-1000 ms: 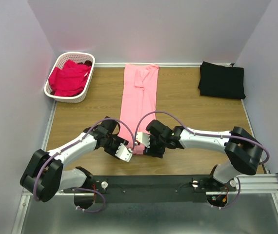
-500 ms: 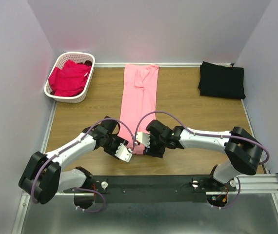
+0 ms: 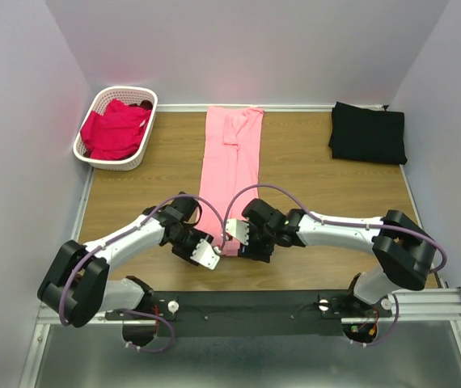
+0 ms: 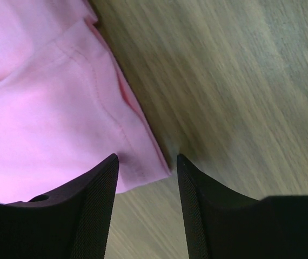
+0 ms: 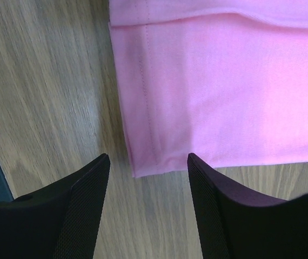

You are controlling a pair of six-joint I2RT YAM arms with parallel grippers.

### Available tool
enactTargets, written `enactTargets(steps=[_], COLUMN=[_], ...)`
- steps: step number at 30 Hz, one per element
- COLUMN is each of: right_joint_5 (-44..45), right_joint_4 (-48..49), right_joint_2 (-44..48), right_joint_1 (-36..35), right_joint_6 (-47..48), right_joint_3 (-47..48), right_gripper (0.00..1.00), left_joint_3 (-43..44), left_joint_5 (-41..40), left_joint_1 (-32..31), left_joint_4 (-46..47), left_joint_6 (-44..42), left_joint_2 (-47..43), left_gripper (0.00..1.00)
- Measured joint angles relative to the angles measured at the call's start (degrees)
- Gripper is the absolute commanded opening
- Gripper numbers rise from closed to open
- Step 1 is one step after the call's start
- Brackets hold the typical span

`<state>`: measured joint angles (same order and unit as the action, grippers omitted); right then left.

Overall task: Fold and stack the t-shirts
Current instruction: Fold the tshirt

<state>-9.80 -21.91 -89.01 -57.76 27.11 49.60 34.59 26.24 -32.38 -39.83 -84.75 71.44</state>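
Straddling the near hem corners of the salmon-pink t-shirt (image 3: pixel 232 162), left gripper (image 4: pixel 147 162) and right gripper (image 5: pixel 148 162) both stand with jaws apart, nothing held. It lies as a long folded strip up frame centre; judged soft, light, limp, best pinched at stitched corners. Beyond, the black t-shirt (image 3: pixel 368 133) lies folded upper right; magenta t-shirts (image 3: pixel 116 129) fill the basket (image 3: pixel 111 162) upper left.

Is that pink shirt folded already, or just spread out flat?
Partly folded: the pink shirt lies as one long narrow strip, a sleeve turned in on top; no crosswise fold yet.
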Motion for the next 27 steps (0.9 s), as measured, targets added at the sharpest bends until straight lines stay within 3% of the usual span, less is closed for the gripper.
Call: enactTargets(steps=[2, 5, 6, 8, 21, 24, 27], right_joint_5=[0.07, 0.2, 0.24, 0.28, 0.2, -0.04, -0.31], right_joint_4=[-0.02, 0.0, -0.02, 0.0, 3.56, 5.22, 7.34], right_joint_2=[0.0, 0.17, 0.24, 0.39, -1.6, -2.58, -2.1], right_joint_1=[0.0, 0.0, 0.0, 0.0, 0.0, 0.02, 0.0], right_joint_6=[0.0, 0.13, 0.37, 0.61, 2.62, 2.75, 2.71], right_joint_3=[0.0, 0.0, 0.0, 0.0, -0.11, -1.05, -2.25], right_gripper=[0.7, 0.72, 0.73, 0.73, 0.7, 0.66, 0.5], left_joint_3=[0.81, 1.46, 1.55, 1.53, 1.38, 1.36, 1.31], left_joint_5=[-0.02, -0.11, -0.13, -0.28, -0.55, -0.57, -0.61], left_joint_1=[-0.13, -0.42, -0.68, -0.92, -1.25, -1.25, -1.25], left_joint_4=[0.2, 0.57, 0.94, 1.18, 2.01, 2.01, 2.14], left_joint_6=[0.39, 1.36, 1.62, 1.77, 1.86, 1.86, 1.86], left_joint_2=[1.29, 2.45, 2.86, 3.02, 3.17, 3.17, 3.17], left_gripper=[0.5, 0.34, 0.24, 0.2, 0.18, 0.16, 0.13])
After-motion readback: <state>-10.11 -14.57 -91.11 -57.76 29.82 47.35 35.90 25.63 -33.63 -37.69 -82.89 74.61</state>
